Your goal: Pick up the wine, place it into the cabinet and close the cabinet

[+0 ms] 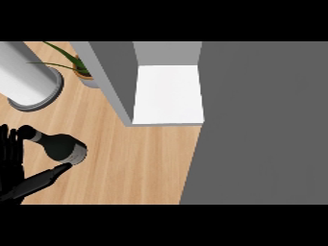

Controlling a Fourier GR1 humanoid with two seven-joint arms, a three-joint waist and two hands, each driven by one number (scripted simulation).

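**Grasp stage.** The wine bottle [58,145] is on the tabletop [138,163], left of the open cabinet [168,93], with its neck toward the upper left. Whether it is upright or lying cannot be told. The left hand [2,175] flanks it, fingers [6,144] straight and together beside the neck, thumb reaching the base. Advisably, the fingers curl round the body, not the neck, before lifting. A pale band rings the bottle; no writing is legible.
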